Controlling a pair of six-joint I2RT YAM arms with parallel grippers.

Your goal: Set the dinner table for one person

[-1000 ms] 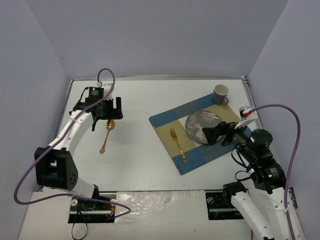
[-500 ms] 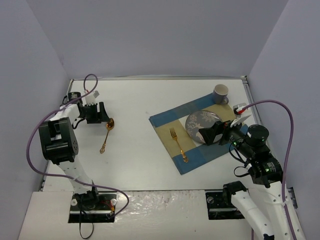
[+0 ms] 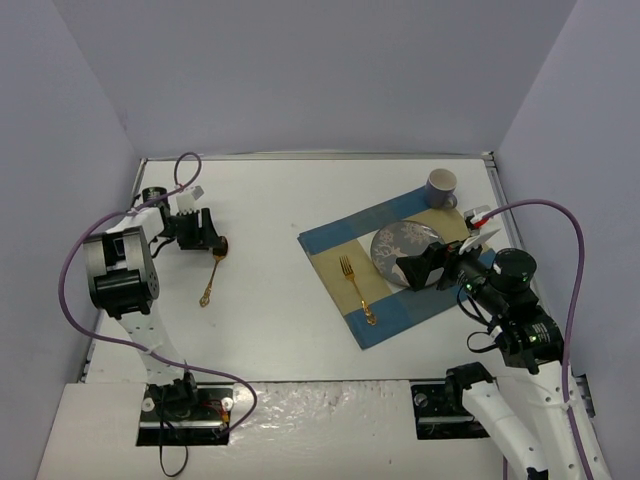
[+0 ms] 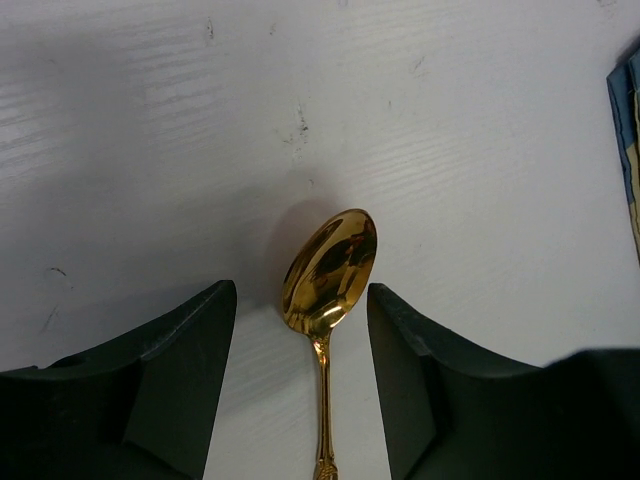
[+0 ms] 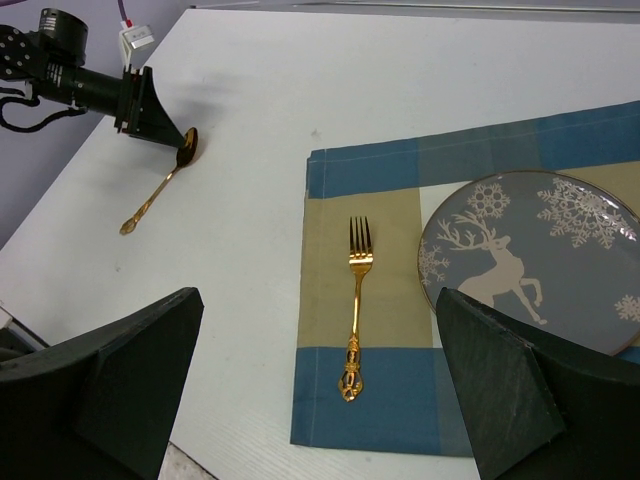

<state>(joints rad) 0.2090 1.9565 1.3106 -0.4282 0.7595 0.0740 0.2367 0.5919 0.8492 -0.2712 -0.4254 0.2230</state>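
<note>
White surface (image 3: 280,200) fills the overhead view. Centre-right, a checked placemat (image 3: 335,238) carries plate (image 3: 400,245) and fork (image 3: 355,288), with a mug (image 3: 441,187) by its upper corner. At the left, the gold spoon (image 4: 330,265) lies off the mat, so the left end effector (image 4: 298,300) straddles its bowl, spread, seemingly not touching. Meanwhile the right end effector (image 3: 420,268) gapes beside the plate.

One counter (image 3: 280,200) carries one gold spoon (image 3: 212,268) at nine o'clock. Toward three there is one fork (image 3: 356,290), one plate (image 3: 400,240) and one checked placemat (image 3: 330,245). One mug (image 3: 441,187) stands at two. Two grippers: left gripper (image 3: 213,232), right gripper (image 5: 318,300).
</note>
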